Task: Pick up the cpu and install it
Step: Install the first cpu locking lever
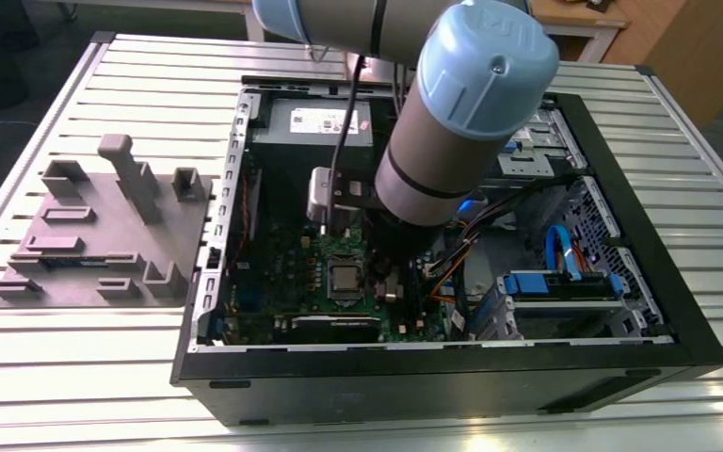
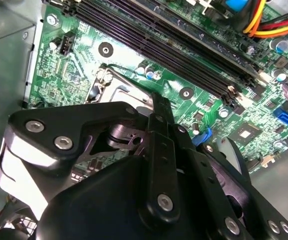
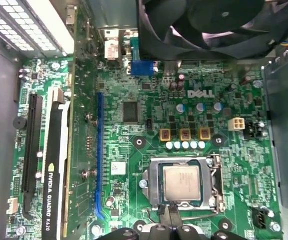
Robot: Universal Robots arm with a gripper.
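Cpu (image 3: 181, 182) is not between my fingertips: the gripper (image 3: 170, 214) looks drawn together on nothing, its tips hanging just beside the socket (image 3: 153, 182), at the frame's edge. The chip itself lies flat inside that socket, metal top up, square to the frame as far as I can judge; I cannot tell whether the retaining frame is latched over it. Around the socket spreads the green motherboard (image 3: 134, 145), with the graphics card (image 3: 54, 165) close beside the socket and the black fan (image 3: 203, 20) beyond it. My worry is the closeness: any drop or sideways drift would put the tips onto the frame or chip, nudging it askew and bending contacts beneath.
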